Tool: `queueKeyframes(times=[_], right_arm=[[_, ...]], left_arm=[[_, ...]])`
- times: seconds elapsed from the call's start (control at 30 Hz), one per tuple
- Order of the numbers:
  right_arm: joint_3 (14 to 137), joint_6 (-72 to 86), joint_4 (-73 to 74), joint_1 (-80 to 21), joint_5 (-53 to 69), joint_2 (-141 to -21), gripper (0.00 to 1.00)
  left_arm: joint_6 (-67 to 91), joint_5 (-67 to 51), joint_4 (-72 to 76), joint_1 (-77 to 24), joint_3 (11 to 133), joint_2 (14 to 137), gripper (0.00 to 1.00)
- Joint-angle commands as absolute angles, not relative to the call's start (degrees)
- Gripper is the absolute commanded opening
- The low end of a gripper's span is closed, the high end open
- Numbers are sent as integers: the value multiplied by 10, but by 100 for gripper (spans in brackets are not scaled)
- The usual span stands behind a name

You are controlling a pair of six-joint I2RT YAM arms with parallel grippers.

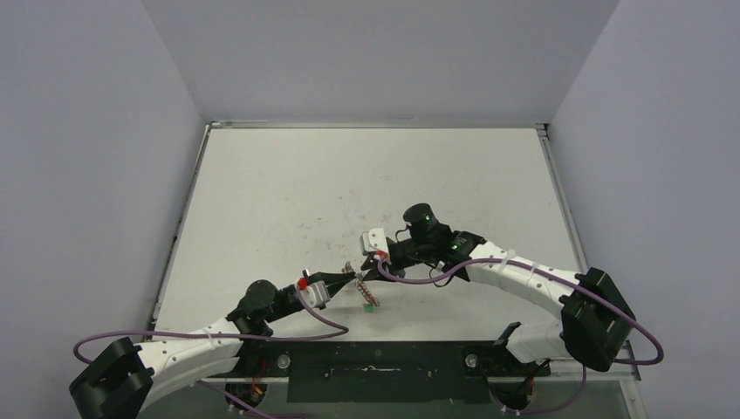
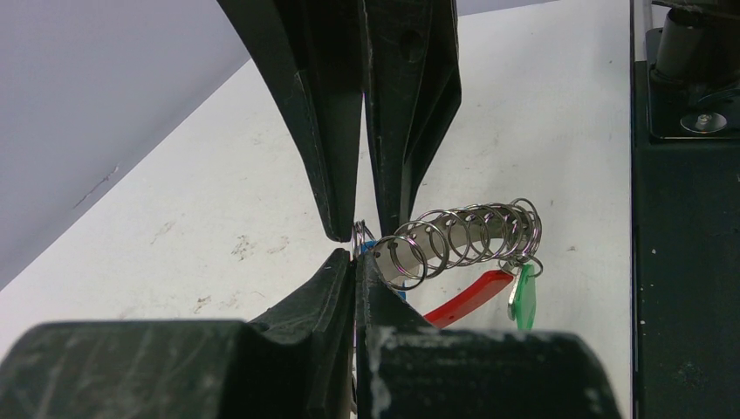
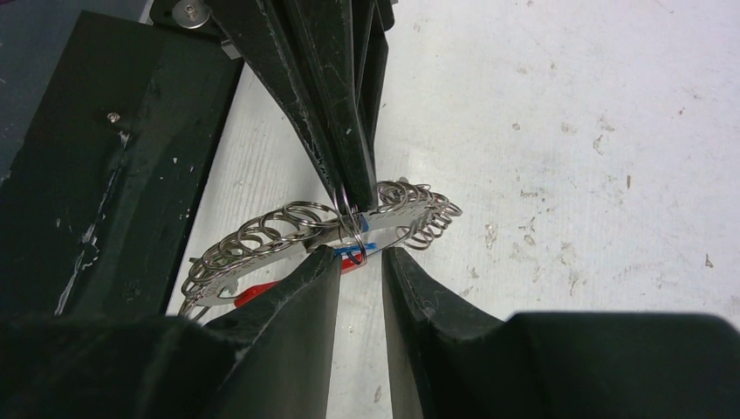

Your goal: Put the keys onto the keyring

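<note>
The keyring, a silvery coil with a red key, hangs above the table between the two grippers. My left gripper is shut on the middle of it. The green key dangles from the coil's far end. The blue key shows as a small blue edge with a thin ring, right at the fingertips. My right gripper stands open, its fingers either side of that blue edge, the left fingertip against it. Nothing is clamped between the right jaws.
The black base plate of the arms lies along the near table edge, close beside the keyring. Purple cables loop off both arms. The white tabletop is scuffed, with raised rims at its sides and back.
</note>
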State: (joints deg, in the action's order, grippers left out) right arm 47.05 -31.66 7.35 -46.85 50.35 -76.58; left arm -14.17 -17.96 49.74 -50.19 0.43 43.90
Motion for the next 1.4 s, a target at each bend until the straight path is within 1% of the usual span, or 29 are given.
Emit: queueKeyframes(times=[0.0, 0.6, 0.7, 0.77, 0.83, 1.07, 1.17, 1.2, 1.23, 1.37], right_arm=[[476, -303, 26, -465, 510, -740, 26], [485, -289, -15, -466, 546, -771, 24], [488, -289, -15, -466, 554, -774, 19], [489, -288, -15, -466, 561, -776, 12], [491, -287, -13, -466, 566, -778, 0], [493, -291, -2, -466, 573, -770, 0], [500, -294, 36, -466, 570, -768, 0], [503, -295, 49, -466, 567, -768, 0], [509, -295, 61, -466, 564, -770, 0], [543, -290, 125, -467, 539, -786, 0]], left_arm=[[-136, -175, 546, -503, 7, 430, 0], [-135, -178, 548, -502, 6, 428, 0], [-134, -177, 548, -502, 5, 428, 0], [-134, -176, 548, -502, 5, 428, 0], [-134, -175, 548, -502, 5, 428, 0], [-133, -168, 546, -503, 5, 428, 0], [-134, -161, 545, -502, 7, 427, 0], [-133, -157, 544, -502, 7, 427, 1], [-132, -155, 543, -502, 7, 427, 4], [-132, -150, 528, -502, 13, 423, 25]])
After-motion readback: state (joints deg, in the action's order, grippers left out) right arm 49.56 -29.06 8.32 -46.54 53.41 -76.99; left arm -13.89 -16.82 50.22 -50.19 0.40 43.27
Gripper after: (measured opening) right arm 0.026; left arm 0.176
